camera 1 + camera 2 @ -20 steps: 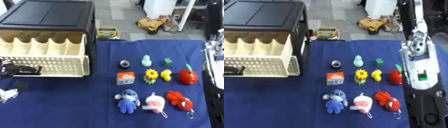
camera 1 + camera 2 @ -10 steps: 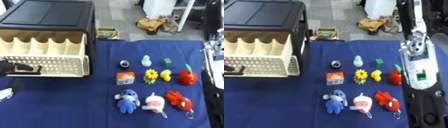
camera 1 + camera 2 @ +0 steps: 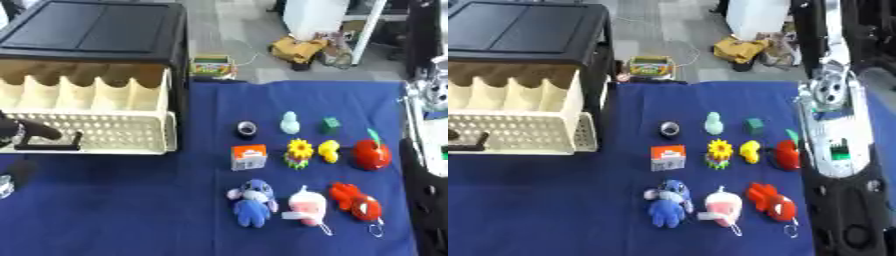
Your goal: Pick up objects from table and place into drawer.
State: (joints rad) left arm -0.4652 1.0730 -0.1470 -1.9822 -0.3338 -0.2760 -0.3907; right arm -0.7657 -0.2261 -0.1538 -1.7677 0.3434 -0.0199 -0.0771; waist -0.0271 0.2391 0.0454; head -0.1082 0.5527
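Note:
A cream drawer [image 3: 87,107] stands pulled out of the black cabinet [image 3: 96,30] at the left. My left hand [image 3: 22,131] shows at the left edge as a dark shape just above the drawer's black handle [image 3: 51,146]; its grip is unclear. On the blue cloth lie a black ring [image 3: 247,129], a pale green figure [image 3: 290,122], a green cube [image 3: 330,125], an orange and white box [image 3: 249,156], a sunflower [image 3: 300,151], a yellow duck [image 3: 328,151], a red apple [image 3: 371,154], a blue plush [image 3: 252,201], a pink plush [image 3: 306,210] and a red toy [image 3: 356,202]. My right arm [image 3: 833,130] shows too.
The blue cloth [image 3: 122,210] covers the table in front of the drawer. My right arm runs down the right side, close to the apple and the red toy. On the floor beyond lie a crayon box [image 3: 213,66] and a tan bag [image 3: 297,49].
My left hand has drawn back toward the left edge at the handle, and a pale part at the lower left has almost left the picture. The toys and drawer stay put.

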